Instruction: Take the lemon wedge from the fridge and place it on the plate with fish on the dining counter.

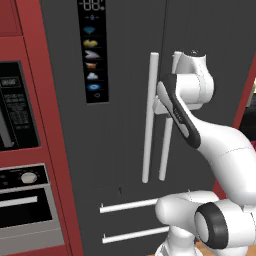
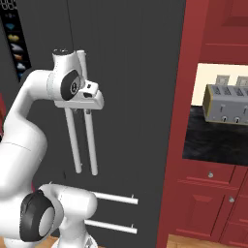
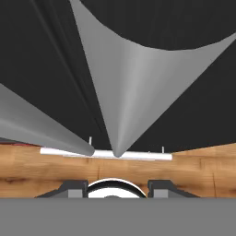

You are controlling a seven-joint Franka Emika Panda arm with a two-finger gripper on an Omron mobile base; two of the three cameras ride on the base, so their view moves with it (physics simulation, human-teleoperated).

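Near the cameras, the white arm (image 1: 220,150) rises from its base and bends forward to the fridge (image 1: 120,125), the landmark for all that follows. The pincer (image 2: 89,94) sits at the upper part of the two pale bar handles (image 1: 150,115), which hang side by side at the seam of the two closed doors; in the hand view a pale drawer bar runs crosswise beyond the two finger tips (image 3: 161,186). The jaws stand open with no bar between them. Below the handles, the two drawer bars (image 1: 127,205) cross the fridge front. To the left of the fridge stand black ovens (image 1: 20,150) in red cabinetry; to its right, a toaster (image 2: 227,104) rests on a black surface. The lemon wedge is presumably inside the fridge, behind the shut doors. Likely risks: the fingers may slip along the smooth bar if the hold is loose, or a pull off the hinge's arc may bind the door and drag the hand free.
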